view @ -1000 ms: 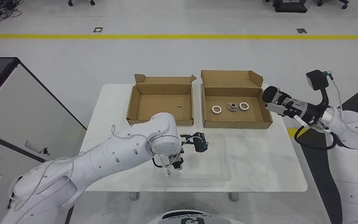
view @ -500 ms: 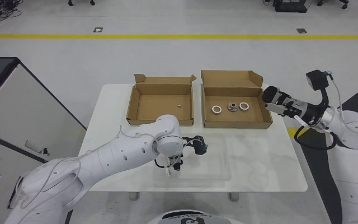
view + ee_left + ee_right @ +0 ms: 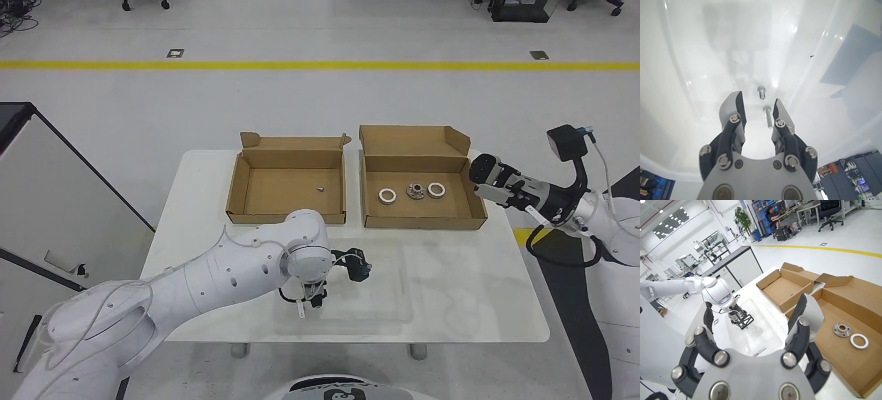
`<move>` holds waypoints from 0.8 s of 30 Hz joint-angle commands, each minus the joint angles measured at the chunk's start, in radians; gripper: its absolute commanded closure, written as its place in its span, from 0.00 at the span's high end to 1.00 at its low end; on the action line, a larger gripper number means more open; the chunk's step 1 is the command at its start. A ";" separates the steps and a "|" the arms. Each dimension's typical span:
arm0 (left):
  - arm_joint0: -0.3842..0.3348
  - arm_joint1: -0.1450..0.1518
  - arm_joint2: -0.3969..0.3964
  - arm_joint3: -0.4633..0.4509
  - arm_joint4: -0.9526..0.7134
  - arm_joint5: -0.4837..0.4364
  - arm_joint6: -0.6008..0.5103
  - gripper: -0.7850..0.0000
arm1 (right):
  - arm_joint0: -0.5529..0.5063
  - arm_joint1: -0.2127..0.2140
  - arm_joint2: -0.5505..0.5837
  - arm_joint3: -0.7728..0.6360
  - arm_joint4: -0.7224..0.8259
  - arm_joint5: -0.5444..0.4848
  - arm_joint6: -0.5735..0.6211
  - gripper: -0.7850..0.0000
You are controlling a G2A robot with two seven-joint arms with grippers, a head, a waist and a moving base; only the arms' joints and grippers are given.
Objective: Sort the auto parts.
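Observation:
My left gripper (image 3: 758, 98) hangs open over a clear plastic tray (image 3: 385, 295) at the table's front. A long silver bolt (image 3: 767, 117) lies on the tray floor between its fingers, close to one pad. A short bolt (image 3: 761, 92) lies just beyond the fingertips. My right gripper (image 3: 755, 302) is open and holds nothing; it hovers at the right end of the right cardboard box (image 3: 420, 212). That box holds two white rings (image 3: 387, 196) (image 3: 437, 188) and a metal flange (image 3: 412, 190). The left cardboard box (image 3: 234, 185) holds one small screw (image 3: 318, 186).
Both boxes stand side by side at the table's back edge with their flaps raised. The white table (image 3: 470, 290) has bare room right of the tray. A white cabinet (image 3: 50, 200) stands left of the table.
My left arm's wrist has shifted slightly to the right over the tray. The right arm has stayed still.

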 commanded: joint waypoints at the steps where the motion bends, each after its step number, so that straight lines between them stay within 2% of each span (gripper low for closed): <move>1: -0.002 -0.003 0.005 0.006 -0.002 -0.001 0.002 0.45 | 0.000 0.000 0.000 0.000 0.000 0.000 0.000 1.00; 13: -0.006 -0.022 0.017 0.047 -0.005 -0.015 0.015 0.41 | 0.000 0.000 0.000 0.000 0.000 0.000 0.000 1.00; 17: -0.004 -0.028 0.020 0.066 -0.005 -0.017 0.018 0.36 | 0.000 0.000 0.000 0.000 0.000 0.000 0.000 1.00; 20: -0.003 -0.031 0.018 0.076 -0.004 -0.024 0.027 0.13 | 0.000 0.000 0.000 0.000 0.000 0.000 0.000 1.00; 21: -0.002 -0.032 0.017 0.080 -0.005 -0.026 0.030 0.00 | 0.000 0.000 0.000 0.000 0.000 0.000 0.000 1.00; 24: 0.000 -0.033 0.005 0.086 -0.008 -0.024 0.055 0.00 | 0.000 0.000 0.000 0.000 0.000 0.000 0.000 1.00</move>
